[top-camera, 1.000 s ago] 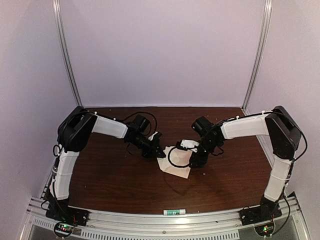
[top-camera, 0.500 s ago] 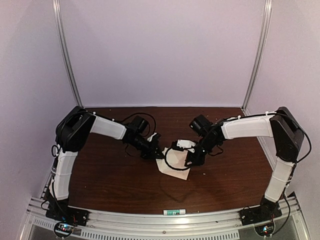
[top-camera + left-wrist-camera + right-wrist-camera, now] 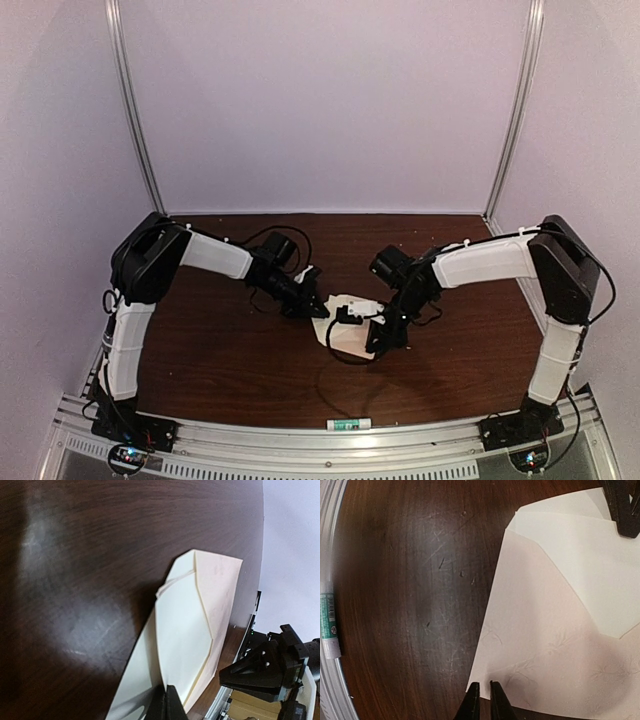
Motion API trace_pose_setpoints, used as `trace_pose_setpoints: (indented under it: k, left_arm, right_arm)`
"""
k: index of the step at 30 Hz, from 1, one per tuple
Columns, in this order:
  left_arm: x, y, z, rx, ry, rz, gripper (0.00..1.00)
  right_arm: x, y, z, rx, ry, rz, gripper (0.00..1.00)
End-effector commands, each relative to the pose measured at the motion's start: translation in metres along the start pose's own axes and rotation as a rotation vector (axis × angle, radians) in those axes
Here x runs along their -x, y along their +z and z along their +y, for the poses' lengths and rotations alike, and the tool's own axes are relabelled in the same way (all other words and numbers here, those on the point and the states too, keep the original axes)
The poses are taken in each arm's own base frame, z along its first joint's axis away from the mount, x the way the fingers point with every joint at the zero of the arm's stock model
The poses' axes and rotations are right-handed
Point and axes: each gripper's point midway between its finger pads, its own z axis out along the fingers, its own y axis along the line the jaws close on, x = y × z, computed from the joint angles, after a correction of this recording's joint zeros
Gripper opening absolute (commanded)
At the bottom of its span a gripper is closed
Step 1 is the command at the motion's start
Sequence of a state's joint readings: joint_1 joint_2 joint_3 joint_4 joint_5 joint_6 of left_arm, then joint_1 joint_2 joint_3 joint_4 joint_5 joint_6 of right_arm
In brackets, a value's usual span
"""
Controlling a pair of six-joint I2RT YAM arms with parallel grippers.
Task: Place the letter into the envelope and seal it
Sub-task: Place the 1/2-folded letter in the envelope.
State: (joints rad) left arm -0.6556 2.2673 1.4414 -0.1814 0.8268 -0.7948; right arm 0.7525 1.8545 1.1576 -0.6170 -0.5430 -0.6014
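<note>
as cream envelope shows faint embossing | left end effector closed | right end effector is just over its edge

Overhead view is dim and soft, violet cast on the walls. Wrist views brighter: diffuse glare patches on the dark table, soft shadow beside the envelope, curvature at frame edges.
</note>
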Motion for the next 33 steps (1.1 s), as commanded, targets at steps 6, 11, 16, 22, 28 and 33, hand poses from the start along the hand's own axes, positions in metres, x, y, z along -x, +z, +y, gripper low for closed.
trace_pose_setpoints:
  k: [6,11,16,22,28,33]
  left_arm:
    - [0.006,-0.007,-0.010,-0.008,0.053,-0.003,0.00]
    - [0.013,-0.009,-0.010,-0.020,0.074,0.004,0.00]
    - [0.022,-0.007,-0.012,-0.029,0.093,0.035,0.00]
    - [0.027,-0.003,-0.015,-0.053,0.091,0.078,0.00]
    - [0.016,0.003,-0.019,-0.055,0.097,0.105,0.00]
    - [0.007,0.011,-0.028,-0.072,0.116,0.131,0.00]
  right_arm:
    - [-0.024,0.023,0.007,0.047,-0.007,0.093,0.08]
    - [-0.028,0.023,0.009,0.055,-0.003,0.101,0.08]
    - [-0.027,0.024,0.009,0.056,-0.004,0.102,0.08]
    - [-0.026,0.024,0.008,0.052,-0.001,0.099,0.09]
    - [-0.023,0.024,0.006,0.047,0.011,0.090,0.09]
    - [-0.023,0.023,0.003,0.034,0.010,0.094,0.10]
